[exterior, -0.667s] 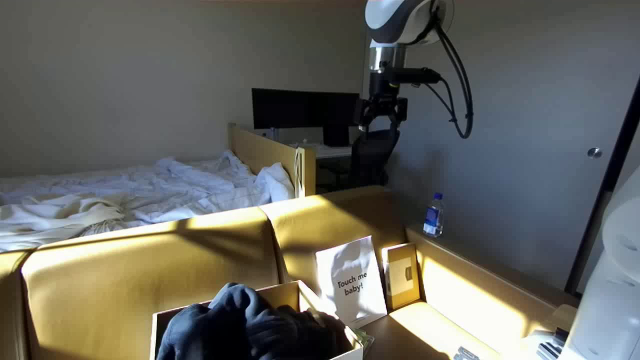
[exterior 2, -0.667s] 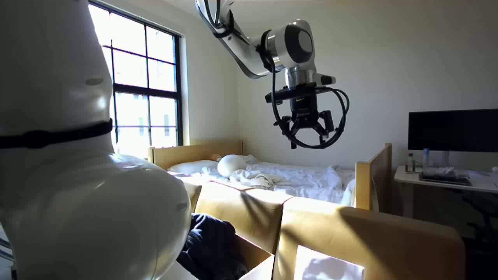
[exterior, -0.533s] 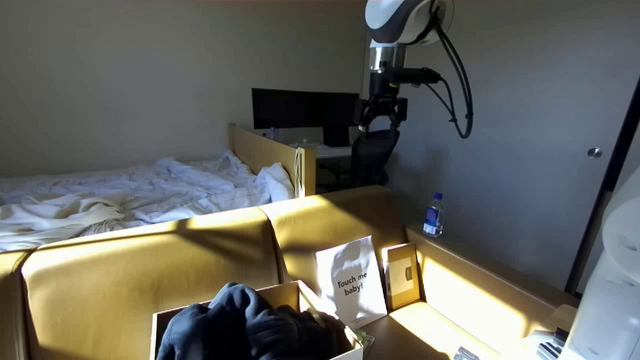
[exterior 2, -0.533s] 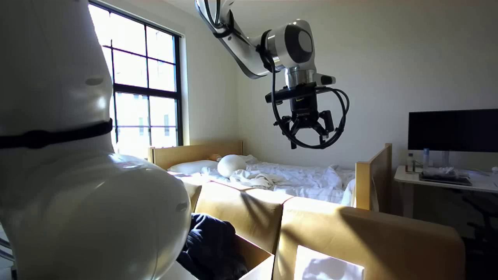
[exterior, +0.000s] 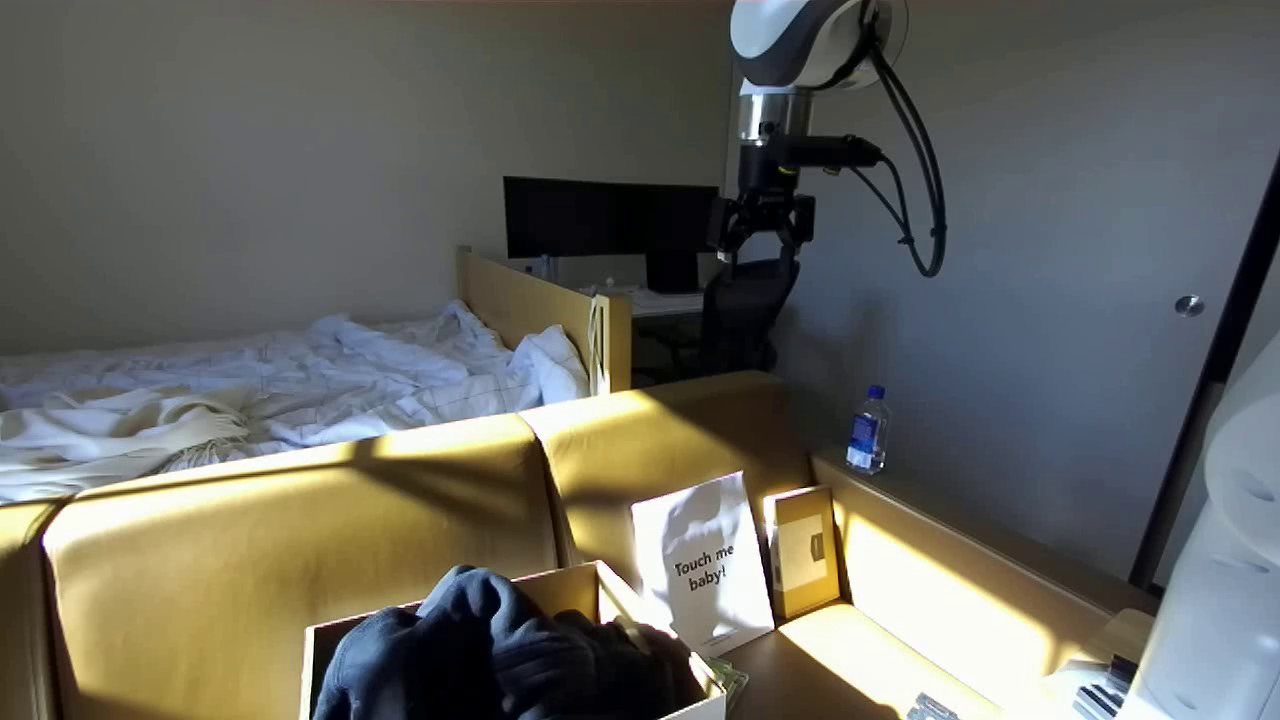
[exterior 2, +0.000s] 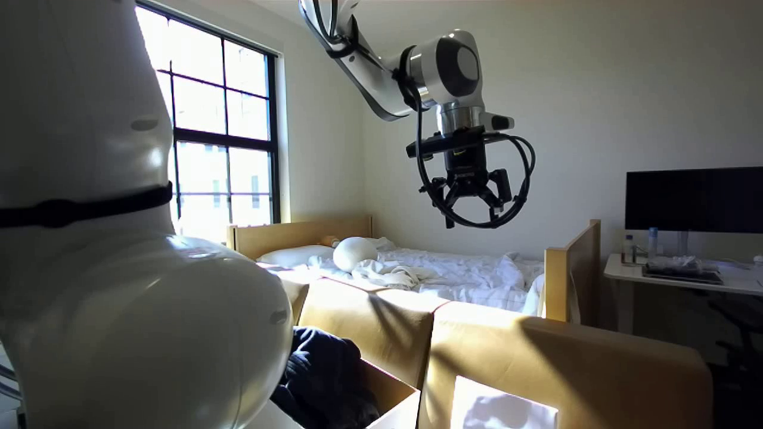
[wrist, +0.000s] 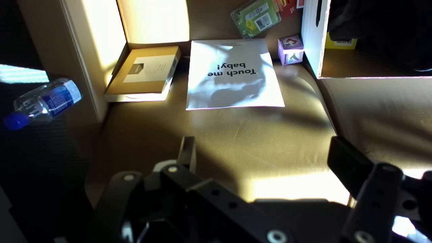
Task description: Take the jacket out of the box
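The dark navy jacket [exterior: 470,640] lies bunched in the tan cardboard box [exterior: 562,590], its folds rising above the rim. In an exterior view, the jacket [exterior 2: 325,375] and box [exterior 2: 398,411] are partly hidden behind the white arm. My gripper [exterior: 757,262] hangs high above the sofa, pointing down, well above the box and to one side of it; it also shows in an exterior view [exterior 2: 471,220]. In the wrist view my gripper [wrist: 262,143] has its fingers wide apart with nothing between. There the jacket [wrist: 391,33] is a dark mass in the box [wrist: 312,37] at the top right.
A white "Touch me baby!" packet [exterior: 705,565] and a flat tan carton [exterior: 803,555] lean on the sofa [exterior: 300,520]. A water bottle [exterior: 867,432] stands on the armrest. A purple cube [wrist: 291,50] and green packet [wrist: 256,18] lie near the box.
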Controlling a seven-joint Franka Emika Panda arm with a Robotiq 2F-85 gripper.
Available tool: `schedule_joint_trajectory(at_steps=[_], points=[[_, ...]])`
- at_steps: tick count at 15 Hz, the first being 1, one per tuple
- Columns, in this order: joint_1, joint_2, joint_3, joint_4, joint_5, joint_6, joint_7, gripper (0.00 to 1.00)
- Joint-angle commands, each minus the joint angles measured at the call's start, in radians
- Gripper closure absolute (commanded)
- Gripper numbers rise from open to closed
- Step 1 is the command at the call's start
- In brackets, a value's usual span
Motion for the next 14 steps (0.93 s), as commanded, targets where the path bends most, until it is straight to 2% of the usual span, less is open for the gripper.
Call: schedule_joint_trajectory(at_steps=[1,10,14], points=[[-0.027,0.001,0.024,0.001,0.007,-0.001,-0.006,0.0],[-0.023,-0.003,0.03,-0.023,0.016,0.008,0.0,0.0],[0.04,-0.042,0.068,-0.155,0.186,-0.057,-0.085,0.0]])
